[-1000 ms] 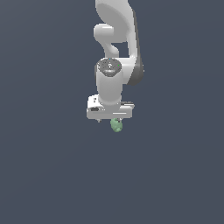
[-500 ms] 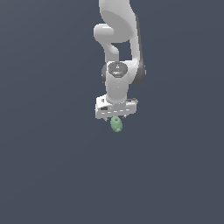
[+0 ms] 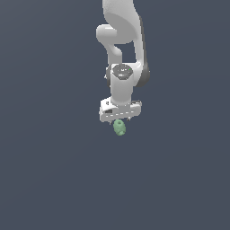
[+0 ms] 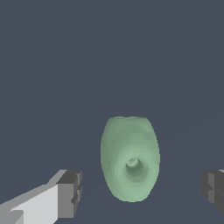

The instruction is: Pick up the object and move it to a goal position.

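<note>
While the gripper [image 4: 140,188] is spread wide, the object [image 4: 130,158] is seen between the dark fingertips [image 4: 70,192] without being touched by either. In the exterior view the object [image 3: 119,127] is found just below the white gripper bar [image 3: 120,110]. If the jaws are closed off-centre, the rounded lump could be nudged aside or squeezed out. No brand, label or writing is seen.

The white arm [image 3: 120,31] hangs straight down from above, wrist [image 3: 122,85] vertical, the gripper [image 3: 119,120] pointing downward. In the wrist view its dark fingertips [image 4: 70,192] stand wide apart, clear gaps either side, gripping nothing.
</note>
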Motion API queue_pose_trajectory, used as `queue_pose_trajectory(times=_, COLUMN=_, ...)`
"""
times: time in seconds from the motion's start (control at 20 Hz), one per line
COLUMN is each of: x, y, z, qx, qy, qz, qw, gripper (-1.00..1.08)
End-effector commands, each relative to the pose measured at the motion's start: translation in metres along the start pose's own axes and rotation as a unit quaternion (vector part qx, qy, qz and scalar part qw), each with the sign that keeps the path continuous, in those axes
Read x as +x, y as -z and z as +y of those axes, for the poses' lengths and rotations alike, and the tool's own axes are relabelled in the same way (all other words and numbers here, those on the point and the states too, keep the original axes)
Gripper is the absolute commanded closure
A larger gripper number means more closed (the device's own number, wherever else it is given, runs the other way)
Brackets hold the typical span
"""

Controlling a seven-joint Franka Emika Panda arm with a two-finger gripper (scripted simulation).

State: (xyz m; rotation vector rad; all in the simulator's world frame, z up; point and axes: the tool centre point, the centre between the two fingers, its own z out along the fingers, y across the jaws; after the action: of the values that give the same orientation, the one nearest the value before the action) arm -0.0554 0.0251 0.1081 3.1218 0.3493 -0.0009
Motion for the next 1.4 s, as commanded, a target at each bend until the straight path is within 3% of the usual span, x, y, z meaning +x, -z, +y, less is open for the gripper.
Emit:
queue_pose_trajectory(times=0.0, x=0.0, y=-0.004, z=0.0, qx=0.0, qy=0.0, qz=0.0, qw=1.0, gripper=-0.92)
queue_pose_trajectory(times=0.7, x=-0.001, y=-0.049, z=-0.001, qx=0.0, qy=0.002, qz=0.0, qw=1.0, gripper=-0.92)
queue_pose_trajectory(times=0.75, x=-0.001, y=-0.049, z=-0.001, qx=0.0, qy=0.002, qz=0.0, qw=1.0, gripper=1.08)
queue_pose_trajectory(times=1.35, x=-0.001, y=-0.048, z=0.0, qx=0.0, qy=0.002, qz=0.0, qw=1.0, gripper=1.08)
